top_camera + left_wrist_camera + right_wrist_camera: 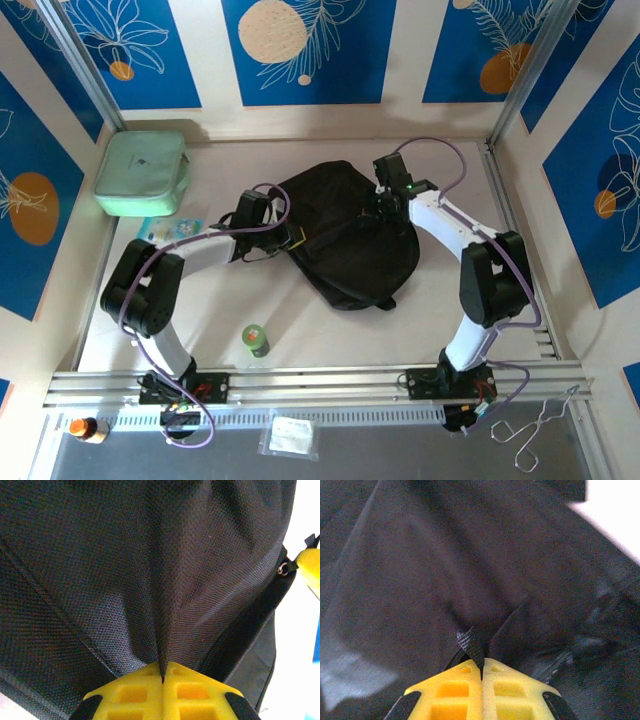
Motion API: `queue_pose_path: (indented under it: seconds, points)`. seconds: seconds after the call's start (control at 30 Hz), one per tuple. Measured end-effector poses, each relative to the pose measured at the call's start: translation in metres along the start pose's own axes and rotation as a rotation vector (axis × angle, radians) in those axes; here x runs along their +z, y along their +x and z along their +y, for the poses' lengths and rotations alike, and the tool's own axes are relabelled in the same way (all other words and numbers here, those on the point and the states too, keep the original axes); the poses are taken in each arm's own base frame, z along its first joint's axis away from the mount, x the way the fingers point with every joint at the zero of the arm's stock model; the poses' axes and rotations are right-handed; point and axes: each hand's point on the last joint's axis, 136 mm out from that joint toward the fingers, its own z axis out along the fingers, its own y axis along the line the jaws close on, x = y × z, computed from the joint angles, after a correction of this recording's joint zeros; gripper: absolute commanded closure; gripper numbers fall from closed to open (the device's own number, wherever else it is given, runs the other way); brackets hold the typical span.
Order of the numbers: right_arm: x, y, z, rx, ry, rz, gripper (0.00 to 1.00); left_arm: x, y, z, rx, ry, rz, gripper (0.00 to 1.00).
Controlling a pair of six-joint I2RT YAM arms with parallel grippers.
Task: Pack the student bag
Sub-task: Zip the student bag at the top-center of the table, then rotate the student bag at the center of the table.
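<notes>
Left wrist view puts us right on the action: the left gripper (162,672) has its yellow jaws pressed together on a thin ridge of the large black soft fabric backpack (150,570), and the cloth fans out like a tent from the pinch. Over on the right wrist view it's the same story, with the right gripper (482,662) clamped on a dark fold or strap of the bag. From above, the backpack lies slumped in the middle of the pale table (330,335), between the 2 arms. This looks like the opening-up step, and doing it well means both pinches rising together and easing apart gently, because a thin fold held at the fingertips can slip out. The zip line (235,630) just beside the left pinch wants to stay free, not bunched. As for pose, the left arm folds its elbow low at the left and runs its forearm across to the bag's left edge. The right arm stacks its elbow at the right and reaches inward to the bag's upper right, wrist pitched down.
</notes>
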Motion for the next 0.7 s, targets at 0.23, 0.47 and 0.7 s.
queue_pose_path:
  seconds: [0.23, 0.47, 0.7]
  points:
    - [0.013, -0.005, -0.006, 0.020, 0.064, 0.037, 1.00, -0.002, 0.000, -0.001, 0.020, -0.003, -0.003, 1.00]
    - [0.010, 0.001, -0.008, 0.034, 0.060, 0.044, 1.00, -0.009, -0.014, -0.008, 0.057, -0.033, -0.003, 1.00]
    - [-0.011, 0.007, -0.008, 0.066, -0.024, 0.019, 0.97, -0.008, -0.070, -0.024, 0.158, -0.057, -0.100, 0.96]
